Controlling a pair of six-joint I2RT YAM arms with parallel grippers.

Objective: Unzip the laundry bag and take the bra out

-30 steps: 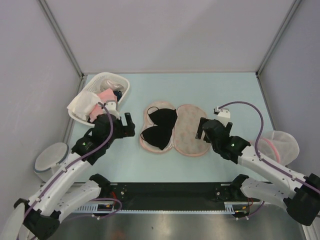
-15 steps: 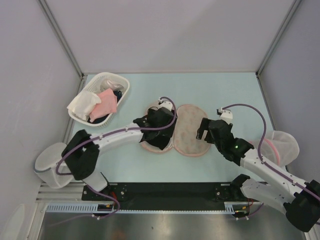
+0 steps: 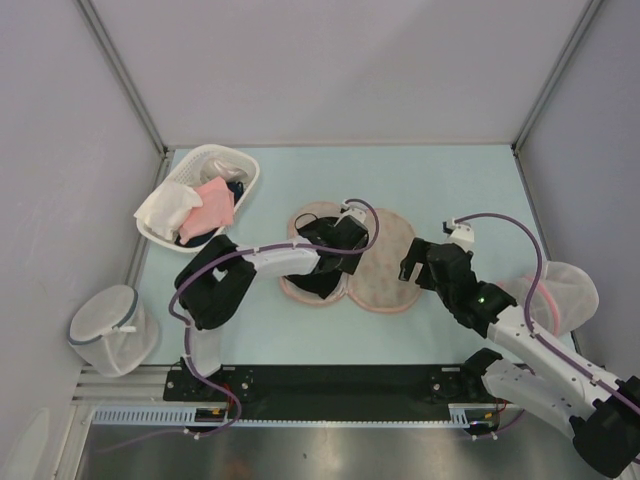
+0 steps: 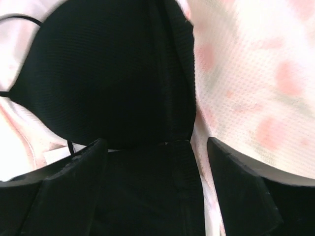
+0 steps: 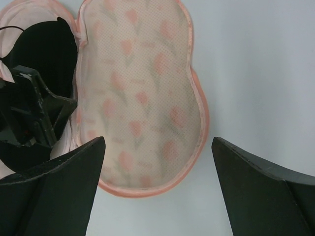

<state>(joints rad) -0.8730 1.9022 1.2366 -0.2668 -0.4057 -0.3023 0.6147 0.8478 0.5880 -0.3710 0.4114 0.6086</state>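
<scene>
While the left gripper [image 4: 155, 147] hangs with jaws spread over the black bra [image 4: 108, 73], which lies in the left half of the opened laundry bag [image 5: 142, 98], a clean lift likely calls for pinching the garment's thick centre fold rather than a thin strap. The right gripper [image 5: 157, 147], jaws also wide, hovers off the bag's right edge, well placed to pin the light floral mesh. Beyond, a white slatted basket [image 3: 252, 178] holds a soft pink cloth [image 3: 213, 205].
</scene>
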